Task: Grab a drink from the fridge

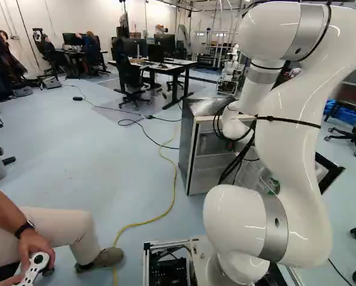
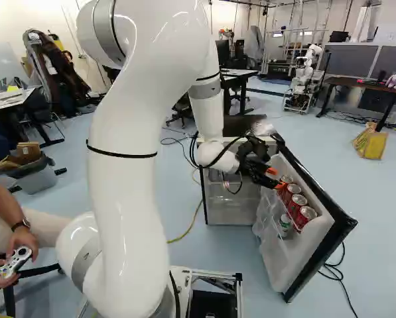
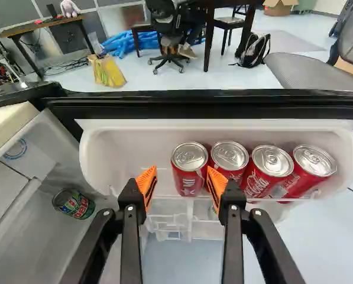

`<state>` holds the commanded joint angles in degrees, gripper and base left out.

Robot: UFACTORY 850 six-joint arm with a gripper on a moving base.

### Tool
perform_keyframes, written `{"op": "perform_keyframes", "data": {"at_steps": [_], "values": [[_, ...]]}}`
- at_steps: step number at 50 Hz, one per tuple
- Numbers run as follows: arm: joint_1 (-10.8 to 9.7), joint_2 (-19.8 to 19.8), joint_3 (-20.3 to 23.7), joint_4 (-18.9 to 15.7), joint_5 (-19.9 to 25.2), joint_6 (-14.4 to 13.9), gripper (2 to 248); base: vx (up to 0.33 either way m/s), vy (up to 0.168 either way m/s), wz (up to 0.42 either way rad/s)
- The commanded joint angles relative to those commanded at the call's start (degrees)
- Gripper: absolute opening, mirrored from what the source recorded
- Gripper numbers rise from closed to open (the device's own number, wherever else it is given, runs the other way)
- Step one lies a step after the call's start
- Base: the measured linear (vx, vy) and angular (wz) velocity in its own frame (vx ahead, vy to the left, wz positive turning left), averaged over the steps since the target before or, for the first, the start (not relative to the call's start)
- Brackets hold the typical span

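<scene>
In the right base view my gripper (image 2: pixel 275 179) is at the open fridge door's upper shelf, beside a row of red cans (image 2: pixel 295 197). The wrist view shows the gripper (image 3: pixel 181 184) open, its orange pads apart. The end red can (image 3: pixel 188 170) stands upright just ahead of the gap. One fingertip is close to where this can meets the neighbouring red can (image 3: pixel 229 158); contact cannot be told. A green-and-red can (image 3: pixel 74 204) lies inside the fridge. Lower in the door is a green can (image 2: pixel 285 222).
The fridge door (image 2: pixel 317 245) stands wide open, its dark edge beyond the cans. The fridge body (image 1: pixel 192 155) is ahead of the base. A yellow cable (image 1: pixel 157 219) runs over the floor. Another robot (image 2: pixel 307 66) stands far back, near desks and chairs.
</scene>
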<state>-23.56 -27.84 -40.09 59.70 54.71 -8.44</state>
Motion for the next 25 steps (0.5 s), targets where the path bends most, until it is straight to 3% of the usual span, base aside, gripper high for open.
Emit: {"op": "perform_keyframes", "data": {"at_steps": [25], "values": [[-1.2,-0.9,-1.4,0.0,-0.5,0.0,139,0.000,0.000,0.000]]}}
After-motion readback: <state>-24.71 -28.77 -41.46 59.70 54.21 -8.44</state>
